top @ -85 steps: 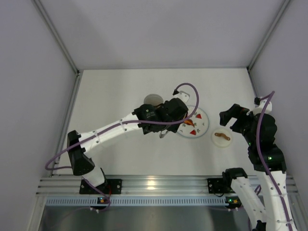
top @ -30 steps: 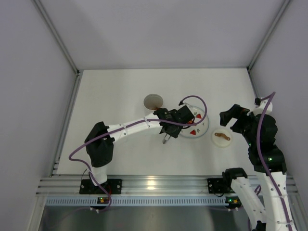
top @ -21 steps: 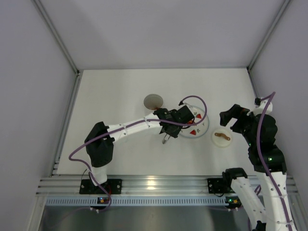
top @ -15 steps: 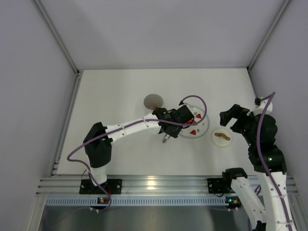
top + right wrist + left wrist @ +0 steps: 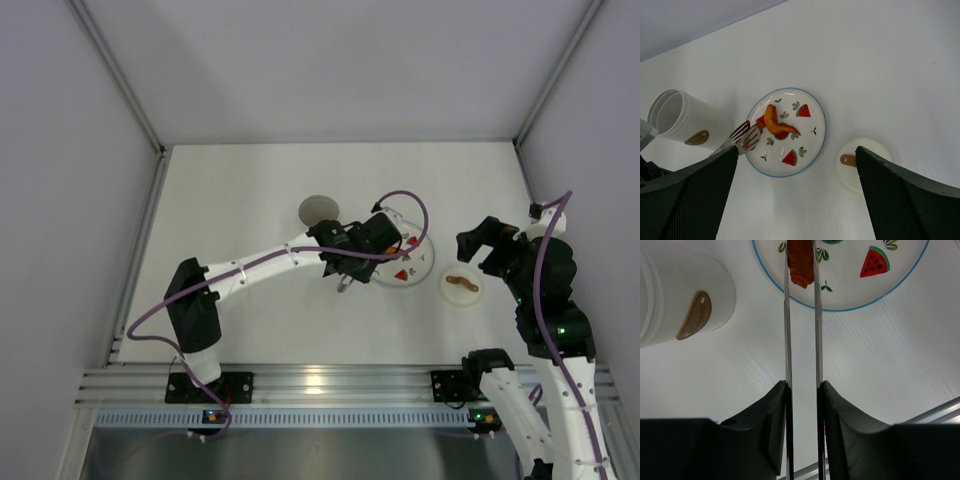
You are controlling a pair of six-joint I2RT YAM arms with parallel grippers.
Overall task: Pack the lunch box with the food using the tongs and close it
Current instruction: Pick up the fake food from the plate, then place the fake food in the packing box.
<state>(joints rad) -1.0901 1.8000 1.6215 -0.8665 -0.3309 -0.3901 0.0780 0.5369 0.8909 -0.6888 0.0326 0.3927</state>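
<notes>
Presently, left claw (image 5: 802, 387): narrow, its two black fingers (image 5: 774, 410) pressed in against the handles of the tongs (image 5: 788, 330), which it holds.
Tongs: two thin metal blades running nearly parallel out from the claw, close together, with their tips over the plate (image 5: 865, 295).
Food in the tongs: one orange-red piece (image 5: 801, 262) pinched between the blade tips, at the plate's rim on the side toward the lunch box (image 5: 670, 295); whether it hangs clear of the plate cannot be told.
Food on the plate: an orange curved piece (image 5: 774, 121) lies near the middle, among the printed watermelon slices, just beside the tong tips.
Lunch box: upright on the surface (image 5: 240, 200), its top open, brown mark on its side facing the wrist cameras; it stands just beside the plate, left of it in the top view, not touching it. What is inside cannot be made out.
Plate: flat, white with a blue rim, between the lunch box and the lid (image 5: 865, 162).
Lid: round and white, brown handle up, lying on the surface to the right of the plate, near it but apart.
Right claw (image 5: 796, 155): spread wide, nothing between its fingers, raised above the surface and looking down on the plate, lid and lunch box.
Left arm: stretched low from its base toward the plate, with its purple cable looping over the wrist.
</notes>
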